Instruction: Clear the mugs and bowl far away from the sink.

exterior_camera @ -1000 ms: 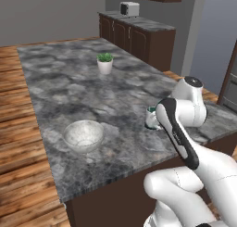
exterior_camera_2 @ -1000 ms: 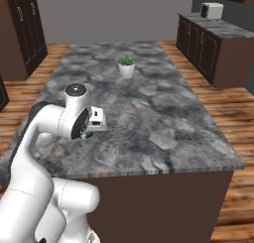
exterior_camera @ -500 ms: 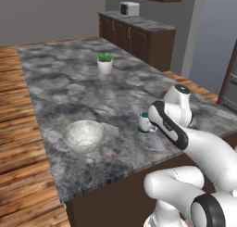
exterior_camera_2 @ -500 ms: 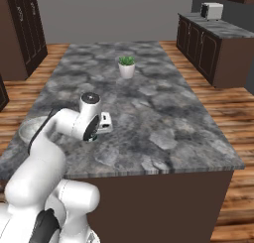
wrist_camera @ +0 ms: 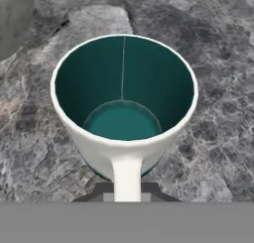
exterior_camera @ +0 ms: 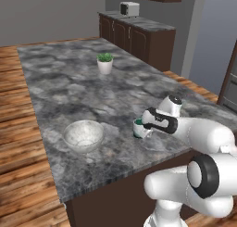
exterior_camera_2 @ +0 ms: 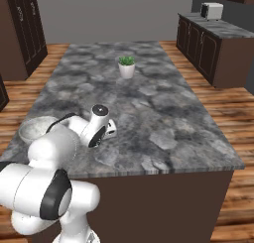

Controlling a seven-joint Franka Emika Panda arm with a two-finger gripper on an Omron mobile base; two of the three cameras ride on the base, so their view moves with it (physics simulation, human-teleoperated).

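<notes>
A white mug [wrist_camera: 124, 103] with a dark teal inside stands upright close over the marbled counter [wrist_camera: 218, 88]. My gripper [wrist_camera: 127, 196] is shut on its handle at the bottom of the hand view. From the left base view the mug [exterior_camera: 138, 129] sits near the counter's front right part, with the gripper [exterior_camera: 148, 124] just right of it. The pale, wide bowl [exterior_camera: 83, 135] rests to the mug's left, apart from it. In the right base view the bowl [exterior_camera_2: 35, 129] lies left of the gripper [exterior_camera_2: 110, 130]. The sink is out of view.
A white pot with a green plant [exterior_camera: 105, 64] stands far back on the island counter [exterior_camera: 69, 82]; the same pot [exterior_camera_2: 127, 68] shows in the right base view. Dark cabinets with a small appliance [exterior_camera: 129, 8] line the back wall. Wooden floor surrounds the island.
The arm has swung down and leftward, carrying the mug along the counter toward the front edge and closer to the bowl. The bowl and plant pot have stayed put.
</notes>
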